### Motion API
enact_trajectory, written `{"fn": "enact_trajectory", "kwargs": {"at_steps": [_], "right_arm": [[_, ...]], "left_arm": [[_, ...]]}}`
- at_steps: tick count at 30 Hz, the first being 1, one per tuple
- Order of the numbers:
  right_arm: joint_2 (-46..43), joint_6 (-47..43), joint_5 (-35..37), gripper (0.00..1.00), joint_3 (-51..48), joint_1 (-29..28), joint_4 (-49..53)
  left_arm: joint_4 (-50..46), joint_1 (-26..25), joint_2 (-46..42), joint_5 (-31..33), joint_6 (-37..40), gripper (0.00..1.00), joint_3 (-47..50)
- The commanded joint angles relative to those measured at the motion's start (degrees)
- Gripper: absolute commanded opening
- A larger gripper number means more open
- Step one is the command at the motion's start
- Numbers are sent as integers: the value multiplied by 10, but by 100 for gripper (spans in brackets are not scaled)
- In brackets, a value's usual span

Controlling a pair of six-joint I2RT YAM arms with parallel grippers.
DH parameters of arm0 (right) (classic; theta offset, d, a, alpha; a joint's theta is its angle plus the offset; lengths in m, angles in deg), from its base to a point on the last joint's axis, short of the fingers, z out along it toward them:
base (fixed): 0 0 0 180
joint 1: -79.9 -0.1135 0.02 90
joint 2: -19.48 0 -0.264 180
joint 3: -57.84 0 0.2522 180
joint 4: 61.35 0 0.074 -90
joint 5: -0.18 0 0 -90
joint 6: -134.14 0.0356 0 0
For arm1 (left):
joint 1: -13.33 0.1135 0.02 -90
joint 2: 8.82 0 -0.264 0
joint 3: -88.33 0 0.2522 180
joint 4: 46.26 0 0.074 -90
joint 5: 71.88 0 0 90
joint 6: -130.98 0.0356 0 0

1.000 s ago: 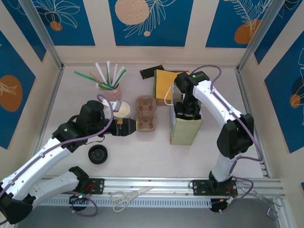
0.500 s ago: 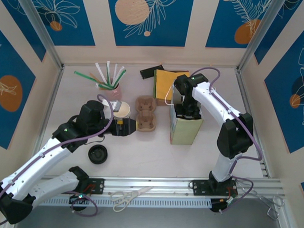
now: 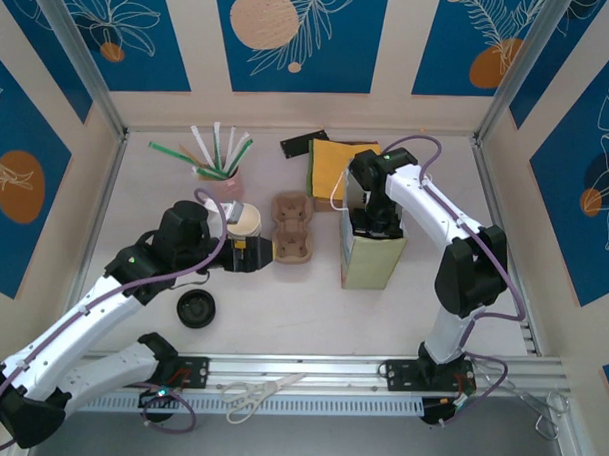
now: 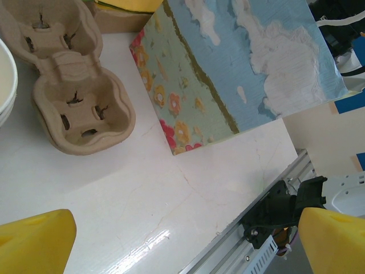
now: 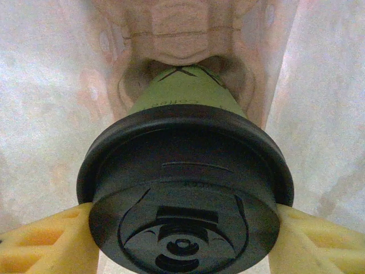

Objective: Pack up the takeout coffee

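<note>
Overhead, the right gripper (image 3: pixel 373 228) reaches straight down into the upright flower-printed paper bag (image 3: pixel 371 268), and the left gripper (image 3: pixel 250 254) lies well apart beside the brown pulp cup carrier (image 3: pixel 292 228). From the left wrist, its yellow fingers (image 4: pixel 34 242) stand wide apart, holding nothing. From the right wrist, the jaws clamp the green paper takeout coffee cup with a round black plastic lid (image 5: pixel 183 188), which hangs upright inside the bag, its axis running straight down to a tan pulp well (image 5: pixel 177 34) beneath.

On the pale desk (image 3: pixel 312 308) we see a pulp carrier (image 3: pixel 292 228), printed bag (image 3: pixel 371 258), loose black lid (image 3: pixel 197 308), straw cup (image 3: pixel 224 180).
</note>
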Motion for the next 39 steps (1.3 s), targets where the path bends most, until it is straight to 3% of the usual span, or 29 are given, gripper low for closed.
{"fn": "enact_trajectory", "kwargs": {"at_steps": [1, 39], "right_arm": [[4, -4, -10, 66, -10, 3, -3], [21, -9, -12, 66, -29, 7, -32]], "left_arm": [[10, -3, -1, -11, 6, 100, -2], [5, -3, 2, -11, 7, 100, -7]]}}
